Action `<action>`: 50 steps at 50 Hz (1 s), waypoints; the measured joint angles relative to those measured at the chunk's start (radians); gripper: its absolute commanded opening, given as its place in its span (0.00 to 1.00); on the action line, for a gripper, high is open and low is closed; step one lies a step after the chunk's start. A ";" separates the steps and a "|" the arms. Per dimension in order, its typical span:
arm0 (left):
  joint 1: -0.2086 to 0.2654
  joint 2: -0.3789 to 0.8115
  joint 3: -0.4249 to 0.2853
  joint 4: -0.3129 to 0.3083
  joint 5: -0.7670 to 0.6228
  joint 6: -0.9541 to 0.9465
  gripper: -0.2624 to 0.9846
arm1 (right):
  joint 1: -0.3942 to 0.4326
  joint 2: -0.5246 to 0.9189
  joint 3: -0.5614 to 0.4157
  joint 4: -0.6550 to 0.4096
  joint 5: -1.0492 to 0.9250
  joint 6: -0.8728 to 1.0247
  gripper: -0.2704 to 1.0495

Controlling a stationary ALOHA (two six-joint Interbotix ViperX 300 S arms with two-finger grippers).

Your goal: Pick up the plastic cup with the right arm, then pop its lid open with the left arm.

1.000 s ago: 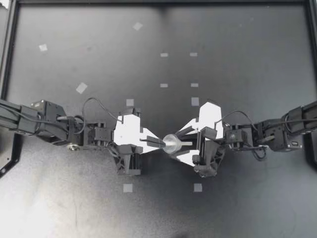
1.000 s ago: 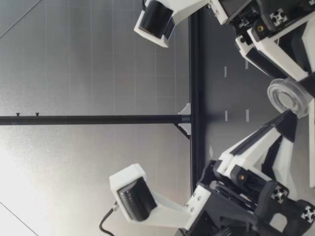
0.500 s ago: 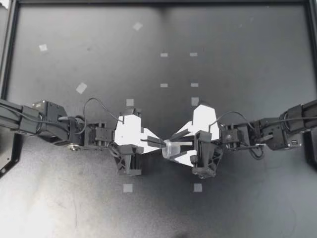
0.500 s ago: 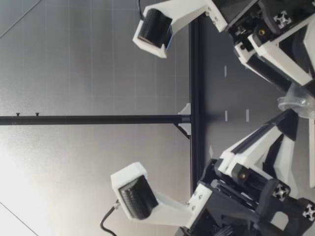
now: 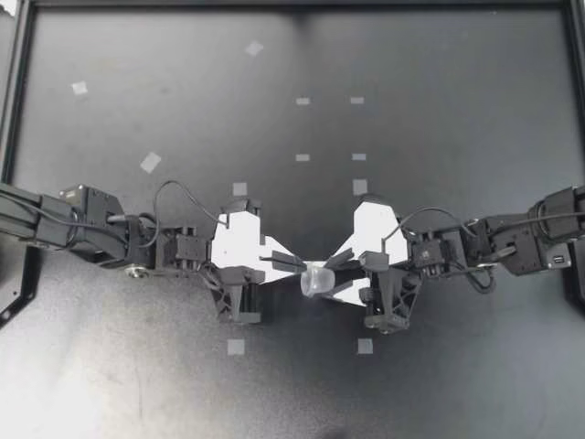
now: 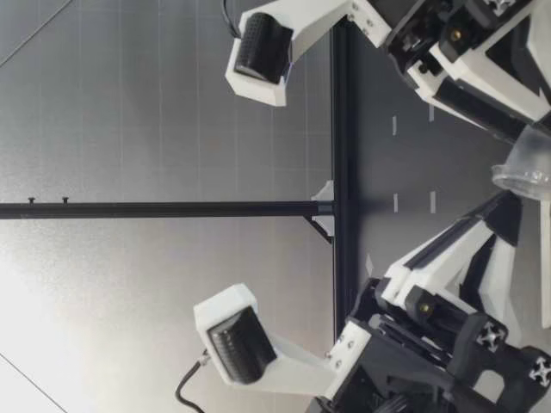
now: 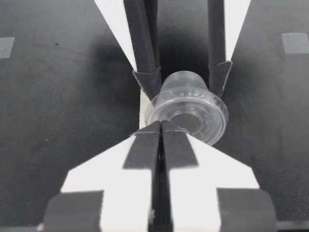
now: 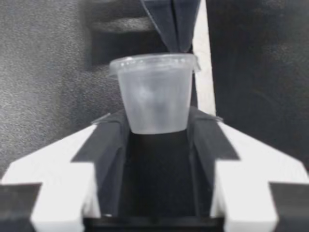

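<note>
Closing on the cup's body, your right gripper point(image 5: 331, 277) has it between its fingers just below the frame's centre. Your left gripper point(image 5: 298, 266) has its fingers pressed together at the cup's rim; whether they pinch that rim cannot be told. Grip firm on the right, and make any pull slow and straight. The table point(image 5: 457, 128) is open all round, the rails point(image 5: 292, 5) far off at the frame's borders.

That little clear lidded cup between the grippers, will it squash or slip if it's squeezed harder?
Probably light: the clear cup looks thin-walled and seems empty. It may flex or crack if my right gripper, closing on its sides, squeezes hard. Its smooth tapered wall could also let it slide out.
</note>
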 measured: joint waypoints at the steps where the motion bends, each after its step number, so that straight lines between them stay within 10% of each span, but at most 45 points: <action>1: 0.000 0.002 0.000 0.000 0.000 0.000 0.19 | -0.002 -0.002 0.000 0.000 0.000 0.000 0.50; 40: 0.000 -0.147 0.052 -0.025 -0.020 -0.026 0.20 | 0.006 -0.087 0.037 0.000 -0.025 0.005 0.30; 50: -0.002 -0.310 0.149 -0.061 -0.172 -0.144 0.41 | 0.006 -0.301 0.152 -0.002 -0.261 -0.029 0.30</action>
